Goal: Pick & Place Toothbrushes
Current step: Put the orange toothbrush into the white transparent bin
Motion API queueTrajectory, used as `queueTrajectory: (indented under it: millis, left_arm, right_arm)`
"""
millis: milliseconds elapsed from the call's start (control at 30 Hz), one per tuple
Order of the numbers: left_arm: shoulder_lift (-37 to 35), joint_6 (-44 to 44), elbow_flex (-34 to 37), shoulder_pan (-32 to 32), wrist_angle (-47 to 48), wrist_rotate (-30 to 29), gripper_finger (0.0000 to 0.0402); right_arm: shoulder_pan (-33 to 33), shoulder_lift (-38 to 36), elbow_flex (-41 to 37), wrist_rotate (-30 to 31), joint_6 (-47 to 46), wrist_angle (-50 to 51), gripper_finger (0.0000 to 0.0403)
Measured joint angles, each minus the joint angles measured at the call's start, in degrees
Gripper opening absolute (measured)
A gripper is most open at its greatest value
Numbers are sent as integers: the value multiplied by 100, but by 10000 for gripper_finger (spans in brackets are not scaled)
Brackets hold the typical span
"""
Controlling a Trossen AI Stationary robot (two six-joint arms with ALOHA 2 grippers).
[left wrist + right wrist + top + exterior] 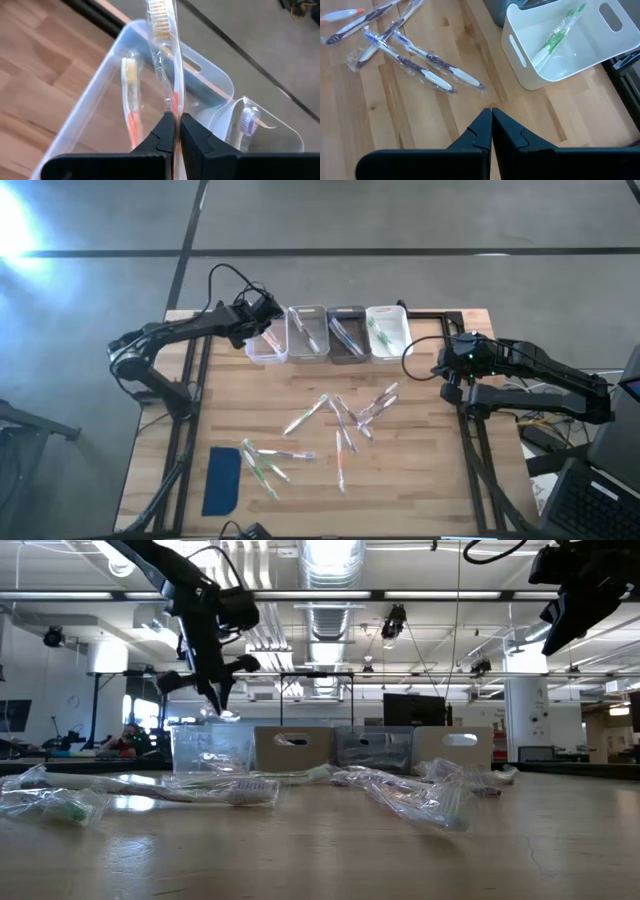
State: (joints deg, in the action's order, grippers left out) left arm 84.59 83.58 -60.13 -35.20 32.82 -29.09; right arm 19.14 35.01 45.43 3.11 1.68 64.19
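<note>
Counter point(420, 490) ran wide and wooden under both of your arms. At its near left corner lay a flat dark-blue pad point(222, 480), and just beside it a small cluster of wrapped toothbrushes point(265, 463) with green accents. Along the far edge you had four small bins in a row. Your left tool point(262, 321) hung above the clear bin point(266, 344) at the left end of that row, pinched tight on a wrapped toothbrush point(167, 55) — its bristled head stuck out ahead of the fingers, over the bin. Inside that bin another toothbrush point(131, 95) with an orange neck already rested. The next clear bin point(307, 332) held a brush too, then came the dark bin point(346, 333) and the white bin point(388, 332), where a green-bristled toothbrush point(555, 37) lay on the bottom. More wrapped toothbrushes point(345, 420) were scattered across the middle of the counter. Your right tool point(447, 371) waited at the right side, near the white bin, its fingers pressed together on nothing.
</note>
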Motion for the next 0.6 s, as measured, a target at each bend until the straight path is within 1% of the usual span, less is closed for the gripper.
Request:
queueTrajectory:
  millis: [100, 333, 433, 600]
  left_arm:
    - [133, 74, 116, -7, -303, 121, 14]
    - [664, 169, 139, -103, -393, 520, 14]
    - [758, 134, 135, -167, -433, 564, 14]
    - [859, -67, 135, -375, -435, 822, 14]
  right_arm:
    - [0, 1, 0, 0, -1, 0, 8]
    - [-2, 1, 0, 2, -1, -1, 8]
    - [-2, 1, 0, 1, 0, 1, 8]
    - [0, 1, 0, 2, 1, 1, 8]
